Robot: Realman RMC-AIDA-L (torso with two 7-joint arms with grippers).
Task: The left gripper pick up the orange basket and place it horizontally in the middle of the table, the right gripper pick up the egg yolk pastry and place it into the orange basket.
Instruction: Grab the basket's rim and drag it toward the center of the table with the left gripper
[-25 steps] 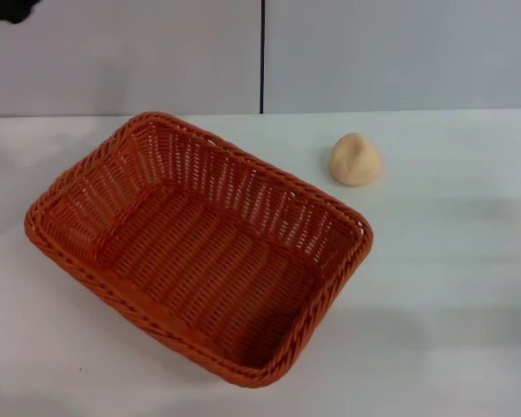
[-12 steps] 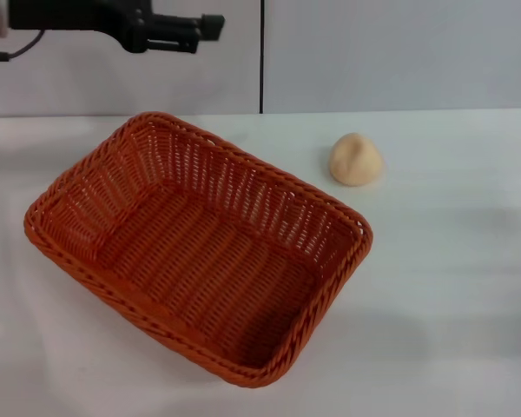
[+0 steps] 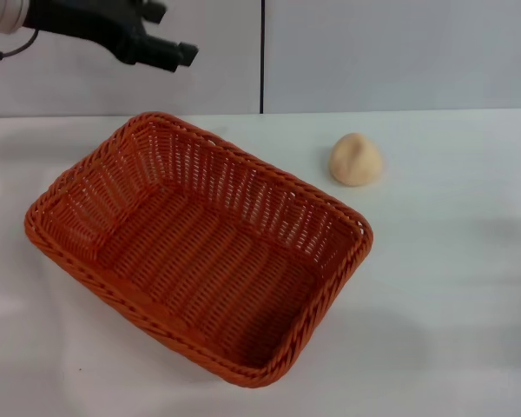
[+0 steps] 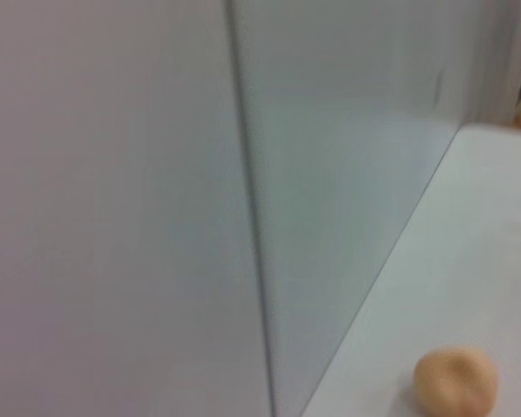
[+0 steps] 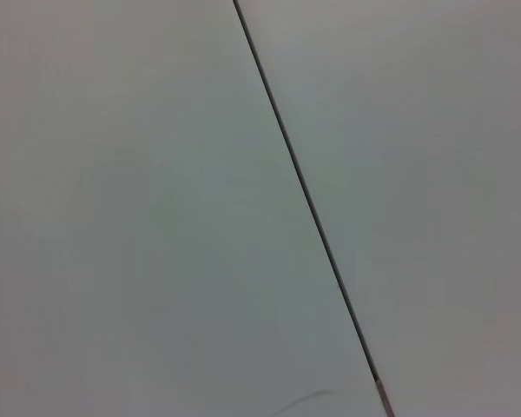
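The orange basket sits empty on the white table, left of centre and turned at a slant. The egg yolk pastry lies on the table behind and to the right of the basket, apart from it; the left wrist view shows the pastry too. My left gripper hangs high at the back left, above the basket's far corner, open and holding nothing. The right gripper is out of view.
A pale wall with a dark vertical seam rises behind the table's back edge. Bare tabletop stretches to the right of and in front of the basket.
The left arm has come into view from the top left. Since half a second ago its gripper has tilted downward, drawn slightly left and stayed open. Basket and pastry have not moved.
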